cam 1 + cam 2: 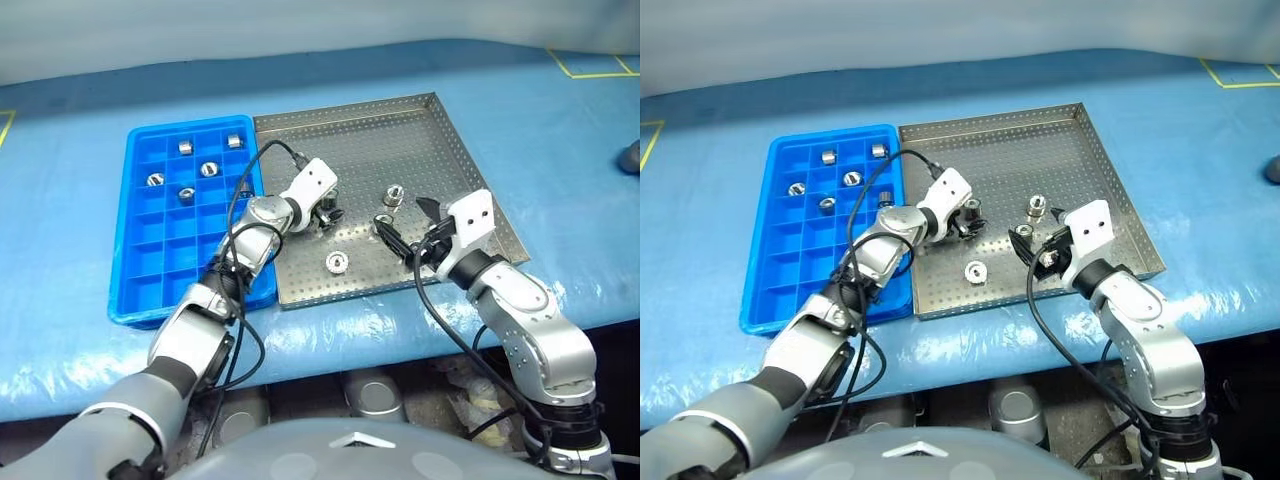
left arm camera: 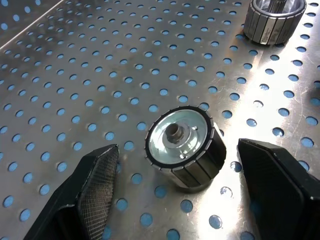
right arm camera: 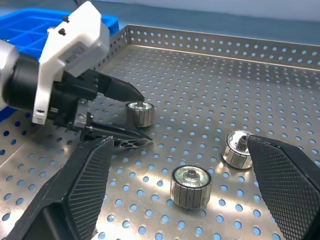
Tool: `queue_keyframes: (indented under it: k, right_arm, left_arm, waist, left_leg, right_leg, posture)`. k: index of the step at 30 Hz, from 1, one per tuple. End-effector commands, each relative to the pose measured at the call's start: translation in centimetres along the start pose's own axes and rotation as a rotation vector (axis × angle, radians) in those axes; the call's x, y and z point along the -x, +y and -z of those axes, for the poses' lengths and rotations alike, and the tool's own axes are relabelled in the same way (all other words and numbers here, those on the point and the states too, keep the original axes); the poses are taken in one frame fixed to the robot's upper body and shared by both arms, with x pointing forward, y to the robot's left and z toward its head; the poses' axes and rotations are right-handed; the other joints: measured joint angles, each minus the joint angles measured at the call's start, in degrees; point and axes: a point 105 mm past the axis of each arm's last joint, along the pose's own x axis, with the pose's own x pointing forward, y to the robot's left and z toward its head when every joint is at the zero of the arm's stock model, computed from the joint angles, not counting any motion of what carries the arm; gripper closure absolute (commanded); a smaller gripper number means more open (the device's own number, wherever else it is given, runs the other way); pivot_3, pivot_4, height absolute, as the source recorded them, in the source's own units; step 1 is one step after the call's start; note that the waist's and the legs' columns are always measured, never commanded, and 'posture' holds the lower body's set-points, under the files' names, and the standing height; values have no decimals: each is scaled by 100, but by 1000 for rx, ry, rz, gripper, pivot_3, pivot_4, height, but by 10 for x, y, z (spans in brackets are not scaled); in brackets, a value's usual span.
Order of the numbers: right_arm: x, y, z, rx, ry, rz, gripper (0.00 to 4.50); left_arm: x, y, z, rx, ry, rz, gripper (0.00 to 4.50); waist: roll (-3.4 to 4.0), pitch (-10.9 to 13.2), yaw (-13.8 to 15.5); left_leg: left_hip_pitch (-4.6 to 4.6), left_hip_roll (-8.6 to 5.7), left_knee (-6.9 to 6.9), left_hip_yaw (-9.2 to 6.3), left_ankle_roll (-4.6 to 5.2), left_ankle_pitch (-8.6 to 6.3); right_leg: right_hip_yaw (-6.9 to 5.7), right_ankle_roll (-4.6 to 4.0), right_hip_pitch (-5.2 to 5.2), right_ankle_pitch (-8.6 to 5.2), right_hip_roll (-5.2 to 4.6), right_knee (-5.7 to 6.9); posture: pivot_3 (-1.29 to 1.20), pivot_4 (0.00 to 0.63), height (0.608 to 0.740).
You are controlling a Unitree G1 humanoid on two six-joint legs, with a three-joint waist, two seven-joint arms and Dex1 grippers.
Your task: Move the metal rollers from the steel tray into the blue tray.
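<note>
The steel tray point(image 1: 420, 130) lies in the middle of the table, with the blue tray point(image 1: 150, 270) against its left side. Several metal rollers point(image 1: 208, 169) sit in the blue tray's far compartments. My left gripper point(image 1: 331, 213) is open low over the steel tray floor, one black finger point(image 2: 92, 187) on each side of a toothed roller point(image 2: 185, 150) that stands upright; the pads are apart from it. My right gripper point(image 1: 408, 225) is open just right of it, near a roller point(image 3: 190, 186) and another roller point(image 1: 394, 195). A further roller point(image 1: 337, 262) rests near the tray's front rim.
The table is covered with blue cloth point(image 1: 560, 150), and its front edge runs just below both trays. A dark object point(image 1: 630, 157) sits at the far right edge. Cables point(image 1: 240, 210) loop over the blue tray's right side.
</note>
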Motion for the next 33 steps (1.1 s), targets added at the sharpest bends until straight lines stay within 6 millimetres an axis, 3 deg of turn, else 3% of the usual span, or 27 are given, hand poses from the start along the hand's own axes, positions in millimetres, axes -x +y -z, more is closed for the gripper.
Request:
queue_keyframes:
  k: [1, 6, 7, 11, 15, 18, 20, 22, 24, 28, 30, 33]
  right_arm:
    - [5, -1, -14, 25, -63, 25, 0]
    - [5, 0, -11, 21, -52, 27, 0]
    - [5, 0, -10, 21, -50, 27, 0]
    - [1, 2, -10, 24, -47, 14, 0]
    - [-4, 3, -10, 34, -43, -1, 0]
    - [-7, 6, -11, 35, -44, -27, 0]
    - [-10, 10, -9, 29, -39, -51, 0]
    - [-14, 15, -6, 22, -35, -80, 0]
    - [-17, 18, -5, 15, -34, -98, 0]
    - [-26, 26, -5, 7, -39, -147, 0]
    - [-29, 29, -4, 4, -36, -166, 0]
    - [-33, 33, -3, 4, -29, -197, 0]
  left_arm:
    - [-3, 6, -1, 16, -11, -43, 903]
    - [-1, 7, 0, 47, -36, -49, 2539]
    - [1, 9, 1, 54, -39, -59, 2661]
    - [6, 15, 0, 83, -71, -88, 2661]
    - [19, 25, -15, 151, -178, -124, 2661]
    - [49, 39, -41, 241, -344, -128, 2661]
    - [80, 59, -46, 274, -405, -172, 2661]
    - [112, 80, -42, 276, -424, -256, 2661]
    - [132, 92, -34, 284, -408, -324, 2661]
    - [191, 130, 17, 241, -174, -638, 2661]
    - [207, 133, 31, 270, -121, -700, 2661]
    - [212, 128, 47, 295, -61, -720, 2661]
  waist:
    - [0, 0, -9]
    - [-1, 0, -118]
    - [-1, 1, -146]
    - [-1, 1, -233]
    - [-2, 1, -255]
    - [-1, 1, -215]
    - [-1, 1, -166]
    - [0, 2, -148]
    - [1, 2, -84]
    - [-2, 3, 139]
    - [-8, 7, 303]
    - [-14, 10, 585]
  left_leg:
    - [3, 0, 5, 0, 0, 0]
    - [7, -4, 25, 1, 1, 1]
    - [10, -4, 27, 1, 2, 2]
    - [29, -5, 26, 2, 3, 3]
    - [26, -4, 4, 2, 3, 3]
    - [3, -3, -7, 2, 4, 3]
    - [-24, -1, -7, 2, 3, 3]
    - [-24, 2, -6, 4, 4, 3]
    - [-16, 8, -9, 8, 4, 3]
    - [2, 6, -8, 12, 4, 3]
    - [1, 5, -7, 10, 4, 3]
    - [-2, 4, -7, 5, 3, 4]
  right_leg:
    - [0, 5, 5, 2, 0, 0]
    - [8, 33, 23, 19, 0, -9]
    - [10, 35, 27, 21, 0, -10]
    - [13, 38, 44, 22, 0, -13]
    - [16, 34, 34, 20, 1, -18]
    - [18, 29, 8, 17, 1, -18]
    - [19, 28, -22, 18, 1, -12]
    - [23, 27, -25, 18, 4, -10]
    - [27, 23, -23, 16, 9, -5]
    - [31, 21, -13, 14, 8, -1]
    - [26, 21, -12, 14, 7, -2]
    - [18, 19, -12, 14, 4, -5]
  posture:
    - [-317, 150, 740]
    - [-306, 150, 740]
    - [-299, 150, 740]
    - [-277, 150, 740]
    - [-253, 150, 740]
    - [-221, 150, 740]
    - [-196, 150, 740]
    - [-168, 150, 740]
    - [-134, 150, 740]
    - [-74, 150, 740]
    - [-45, 150, 740]
    - [-11, 150, 740]
